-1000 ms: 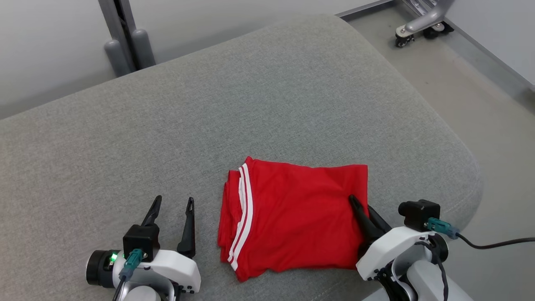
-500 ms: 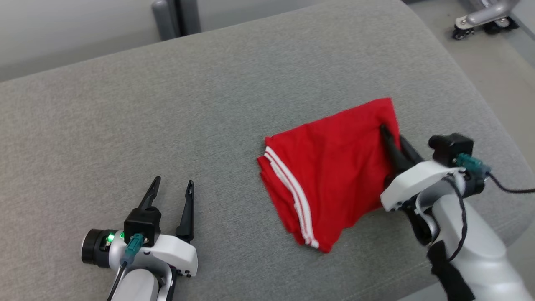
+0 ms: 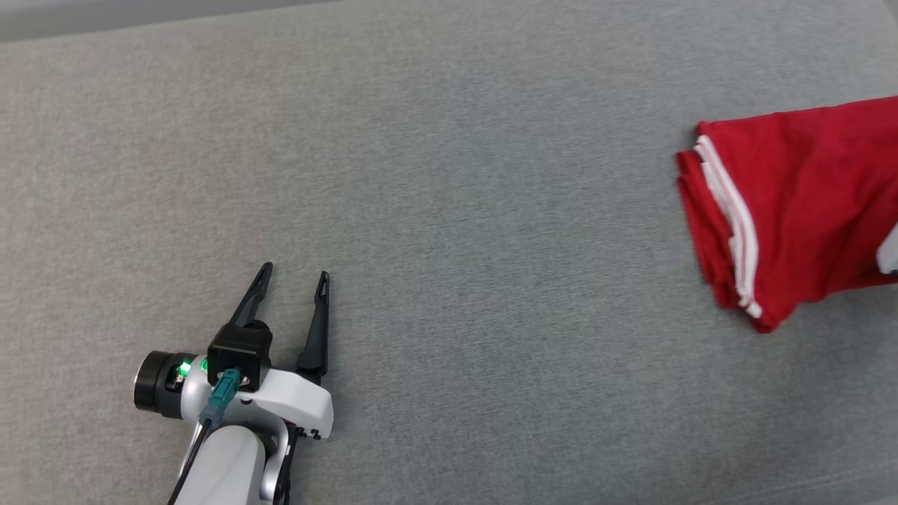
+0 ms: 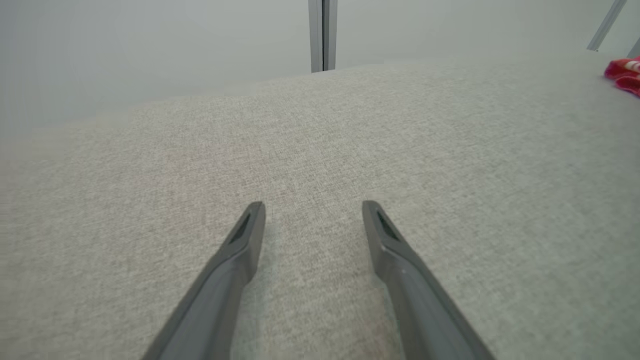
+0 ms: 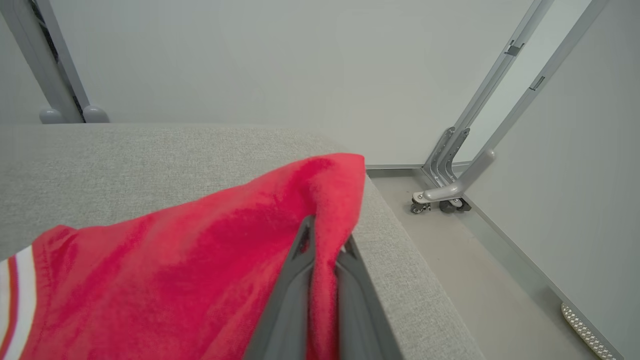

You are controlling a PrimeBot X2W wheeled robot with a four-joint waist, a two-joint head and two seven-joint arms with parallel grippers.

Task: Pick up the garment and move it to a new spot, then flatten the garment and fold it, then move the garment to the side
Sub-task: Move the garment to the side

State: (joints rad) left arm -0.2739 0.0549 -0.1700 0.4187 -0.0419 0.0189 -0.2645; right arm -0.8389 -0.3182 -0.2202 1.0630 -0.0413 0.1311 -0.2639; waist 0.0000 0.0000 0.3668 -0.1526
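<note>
Garment (image 5: 175, 260) pinched by its edge in the right gripper (image 5: 327, 235), fingers pressed onto the cloth; left gripper (image 3: 295, 271) spread, well apart, over the cushion (image 3: 449, 210).

The red folded fabric garment with white stripes (image 3: 800, 203) ran off the right edge of the head view, where a white sliver (image 3: 889, 252) was too cut off to identify. At the left wrist view's upper right edge it was a small blurred red scrap. In the right wrist view it spilled past the left and bottom edges, and cloth hid the right gripper's (image 5: 327, 231) inner finger faces.
</note>
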